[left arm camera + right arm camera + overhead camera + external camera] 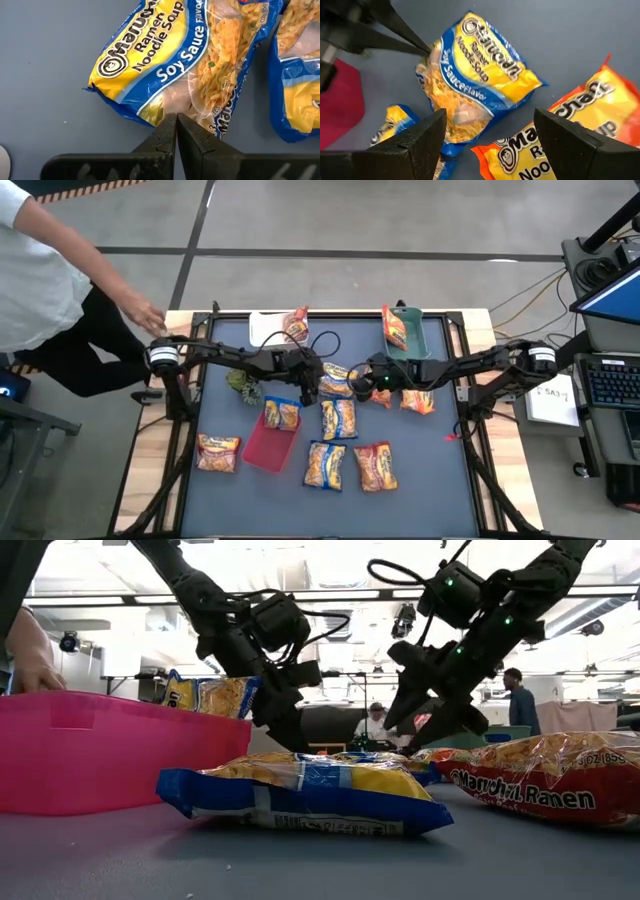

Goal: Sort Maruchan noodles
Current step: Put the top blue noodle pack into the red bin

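A blue-trimmed Maruchan soy sauce packet lies near the table's middle. My left gripper is shut at one edge of it. My right gripper hovers open above the same packet and an orange-red packet, touching nothing. Several other packets lie flat on the table nearer the near edge, such as one with blue trim and one with red trim. Another packet rests on the red tray. My left gripper pinches the soy sauce packet's crinkly plastic edge between its two fingertips, coming from above and slanting down. In the right wrist view its fingers meet the packet's end. The packet looks flat on the table; I cannot tell whether that end is raised.
A green tray at the far right holds a red packet. Another packet and a white tray lie at the far edge. A small green plant sits left of my left gripper. A person's hand reaches over the far-left corner.
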Action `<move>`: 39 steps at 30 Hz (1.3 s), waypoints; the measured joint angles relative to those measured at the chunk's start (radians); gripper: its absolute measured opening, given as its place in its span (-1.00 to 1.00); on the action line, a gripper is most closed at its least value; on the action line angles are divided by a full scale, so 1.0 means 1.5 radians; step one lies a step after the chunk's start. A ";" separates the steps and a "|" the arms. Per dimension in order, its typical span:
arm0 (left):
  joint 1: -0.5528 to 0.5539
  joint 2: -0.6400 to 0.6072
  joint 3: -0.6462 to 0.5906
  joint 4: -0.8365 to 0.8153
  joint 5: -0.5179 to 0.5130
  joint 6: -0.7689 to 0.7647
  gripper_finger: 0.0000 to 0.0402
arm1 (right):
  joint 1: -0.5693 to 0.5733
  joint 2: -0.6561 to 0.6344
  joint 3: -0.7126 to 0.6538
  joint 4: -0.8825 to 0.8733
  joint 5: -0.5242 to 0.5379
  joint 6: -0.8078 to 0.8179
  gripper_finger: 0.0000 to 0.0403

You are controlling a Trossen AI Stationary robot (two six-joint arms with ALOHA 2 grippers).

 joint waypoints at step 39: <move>0.001 0.046 -0.002 -0.003 0.000 -0.022 -1.00 | -0.026 0.010 0.000 0.084 -0.006 0.003 0.37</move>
